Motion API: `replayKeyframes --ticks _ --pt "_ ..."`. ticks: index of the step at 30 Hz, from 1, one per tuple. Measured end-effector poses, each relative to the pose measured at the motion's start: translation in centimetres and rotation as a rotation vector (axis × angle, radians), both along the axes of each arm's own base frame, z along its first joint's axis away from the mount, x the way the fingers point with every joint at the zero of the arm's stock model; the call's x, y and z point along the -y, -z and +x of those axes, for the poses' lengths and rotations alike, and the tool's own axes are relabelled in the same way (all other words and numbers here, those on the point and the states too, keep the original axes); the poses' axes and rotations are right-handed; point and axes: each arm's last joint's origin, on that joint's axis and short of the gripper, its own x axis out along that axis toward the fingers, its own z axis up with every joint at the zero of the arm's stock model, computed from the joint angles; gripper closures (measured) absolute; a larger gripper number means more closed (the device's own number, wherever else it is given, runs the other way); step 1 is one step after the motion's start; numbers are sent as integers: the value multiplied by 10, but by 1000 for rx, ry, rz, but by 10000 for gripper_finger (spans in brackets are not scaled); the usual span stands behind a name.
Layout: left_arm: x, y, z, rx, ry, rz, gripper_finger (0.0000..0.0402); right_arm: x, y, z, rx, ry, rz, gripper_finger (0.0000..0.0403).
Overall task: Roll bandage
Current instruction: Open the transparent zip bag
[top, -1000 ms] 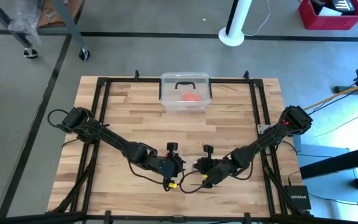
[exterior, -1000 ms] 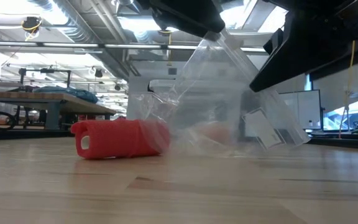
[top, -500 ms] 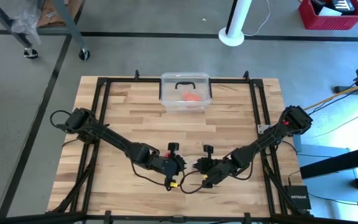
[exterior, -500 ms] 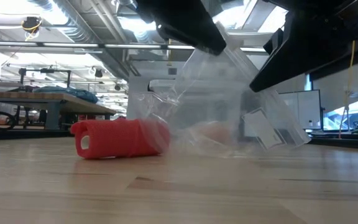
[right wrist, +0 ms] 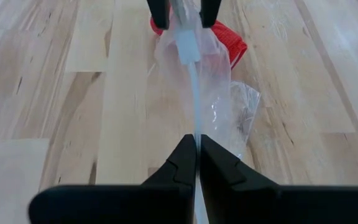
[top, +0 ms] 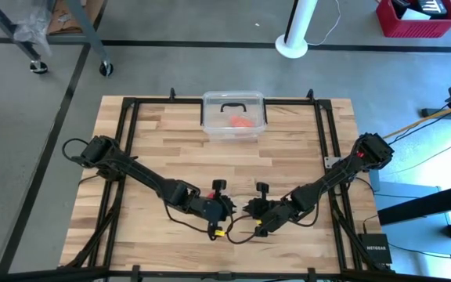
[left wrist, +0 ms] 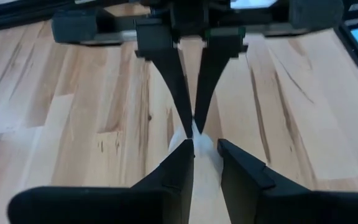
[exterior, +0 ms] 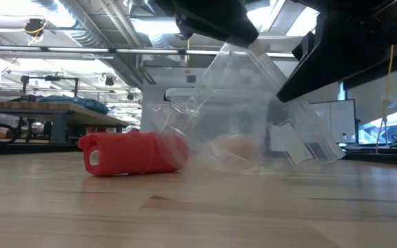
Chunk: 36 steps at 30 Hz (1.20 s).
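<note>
Right jaws pinch a crinkly clear bag (exterior: 253,117) — red cloth roll (exterior: 133,153) beside.

Place: industrial lab or workshop
Floor: bare grey concrete (top: 171,66) with dark tape lines
Ceiling: exposed ducts and strip lights (exterior: 81,31)
Furnishings: wooden worktop (top: 280,160), workbenches (exterior: 47,110) behind, red crate (top: 417,19)

Both arms reach inward, left gripper (top: 227,207) facing right gripper (top: 249,208) — the right pinched shut, the left still closing.
</note>
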Motion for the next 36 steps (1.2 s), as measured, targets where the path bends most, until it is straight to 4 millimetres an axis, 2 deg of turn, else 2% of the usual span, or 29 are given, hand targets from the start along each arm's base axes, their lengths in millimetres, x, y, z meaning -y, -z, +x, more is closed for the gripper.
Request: replayKeyframes --ticks 5,11,19,22,27,31,36 --pt "0 1 -1 -15 0 7 351 0 0 0 0 0 0 386" --pt "0 1 -1 -9 10 19 396 0 0 0 -1 0 -1 386" --pt "2 -1 0 8 25 25 400 -1 -1 1 19 7 32 386" --pt "1 0 -1 -11 23 34 400 2 -7 -4 -8 4 16 381" --pt "0 1 -2 -17 10 29 401 11 -30 -18 -1 36 24 335" --pt "0 1 -2 -18 10 29 401 10 -45 -14 115 37 48 287" --pt "-2 0 -1 -10 -17 28 401 2 -41 -2 188 -45 26 253"
